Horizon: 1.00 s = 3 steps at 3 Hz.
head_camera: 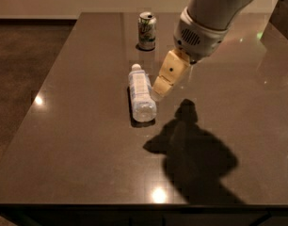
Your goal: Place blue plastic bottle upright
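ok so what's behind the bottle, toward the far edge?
A white-and-green can stands upright beyond the lying blue plastic bottle, not touching it. The gripper hangs just right of the bottle; the arm covers the table behind that.

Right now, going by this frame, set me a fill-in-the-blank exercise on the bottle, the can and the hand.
1. The blue plastic bottle lies on its ____ on the table.
2. Its cap points ____ from the camera, toward the white-and-green can.
3. The hand is close beside the bottle, on the picture's ____ side.
Missing words: side; away; right.
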Each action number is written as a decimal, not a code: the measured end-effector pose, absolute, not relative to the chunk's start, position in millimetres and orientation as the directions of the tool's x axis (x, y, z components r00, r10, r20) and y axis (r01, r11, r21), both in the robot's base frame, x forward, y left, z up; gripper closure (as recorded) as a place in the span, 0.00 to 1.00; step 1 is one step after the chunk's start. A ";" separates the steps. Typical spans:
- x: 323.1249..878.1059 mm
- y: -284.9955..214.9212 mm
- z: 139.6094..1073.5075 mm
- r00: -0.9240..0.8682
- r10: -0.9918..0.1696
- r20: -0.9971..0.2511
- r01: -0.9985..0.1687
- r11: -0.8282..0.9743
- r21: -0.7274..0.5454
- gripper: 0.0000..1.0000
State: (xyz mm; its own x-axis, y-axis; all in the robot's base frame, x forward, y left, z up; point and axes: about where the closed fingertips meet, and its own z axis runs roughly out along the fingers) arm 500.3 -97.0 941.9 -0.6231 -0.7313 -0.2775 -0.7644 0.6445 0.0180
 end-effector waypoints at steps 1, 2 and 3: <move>522.3 -60.2 931.0 -0.701 -0.667 -0.252 -0.699 0.712 0.059 0.00; 539.7 -27.6 920.9 -0.771 -0.595 -0.229 -0.626 0.774 0.094 0.00; 557.7 -0.8 905.2 -0.842 -0.500 -0.200 -0.527 0.842 0.114 0.00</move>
State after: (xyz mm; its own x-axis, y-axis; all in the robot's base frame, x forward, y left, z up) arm 557.7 -0.8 905.2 -0.8424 -0.5003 -0.2001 -0.5272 0.8420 0.1143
